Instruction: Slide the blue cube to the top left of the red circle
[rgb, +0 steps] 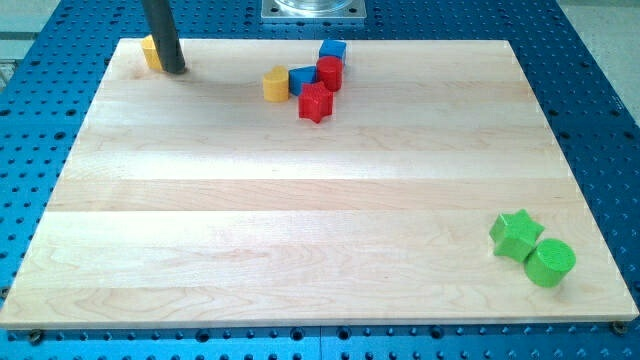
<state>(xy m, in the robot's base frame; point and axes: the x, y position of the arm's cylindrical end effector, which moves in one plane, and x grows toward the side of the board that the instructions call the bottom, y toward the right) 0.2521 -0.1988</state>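
The blue cube (333, 49) sits near the view's top edge of the wooden board (300, 200), just above and touching the red circle (329, 73), a red cylinder. A second blue block (301, 79) lies at the red circle's left, between it and a yellow block (276, 84). A red star (315, 103) lies just below them. My tip (175, 69) rests on the board at the view's top left, far left of this cluster, right beside another yellow block (151, 51) that the rod partly hides.
A green star (515, 234) and a green cylinder (549, 263) sit together at the view's bottom right. A metal mount (314, 9) shows at the view's top centre. Blue perforated table surrounds the board.
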